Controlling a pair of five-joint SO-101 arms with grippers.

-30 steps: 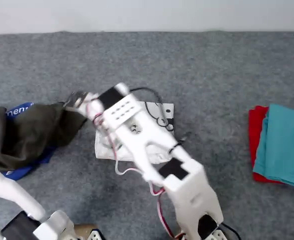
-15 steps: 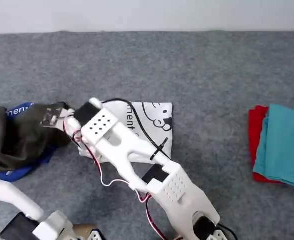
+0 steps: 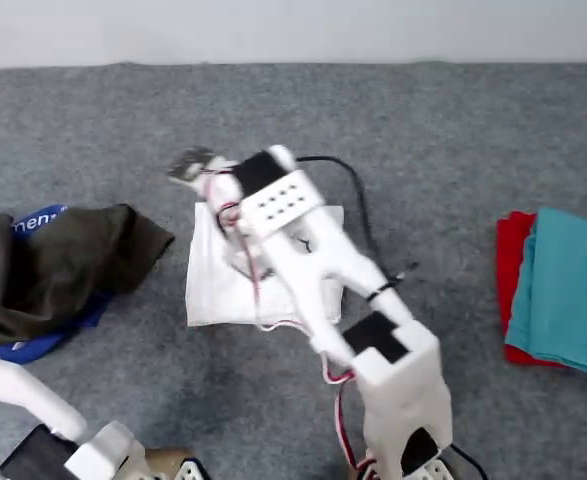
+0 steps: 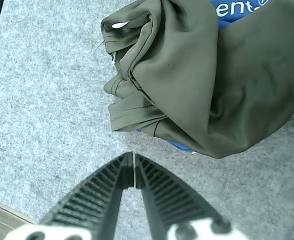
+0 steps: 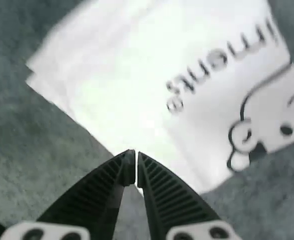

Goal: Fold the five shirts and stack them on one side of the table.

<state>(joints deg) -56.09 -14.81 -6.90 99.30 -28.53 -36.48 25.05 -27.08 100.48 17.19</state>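
Note:
A folded white shirt (image 3: 216,285) with a black cartoon print lies in the middle of the grey table; the right wrist view looks down on its print (image 5: 202,75). My right gripper (image 3: 190,164) hovers over the white shirt, shut and empty (image 5: 135,156). A crumpled olive shirt (image 3: 58,262) lies at the left over a blue shirt (image 3: 35,218). My left gripper (image 4: 134,161) hangs shut and empty over bare table beside the olive shirt (image 4: 207,85). A teal shirt (image 3: 569,290) lies folded on a red one (image 3: 512,262) at the right edge.
The left arm's white link (image 3: 18,392) crosses the front left corner. The right arm's body (image 3: 323,270) stretches over the white shirt from the front edge. Open grey table (image 3: 423,150) spans the back and the gap toward the right-hand stack.
The right gripper has moved a little to the right and back over the white shirt. The olive shirt has not moved.

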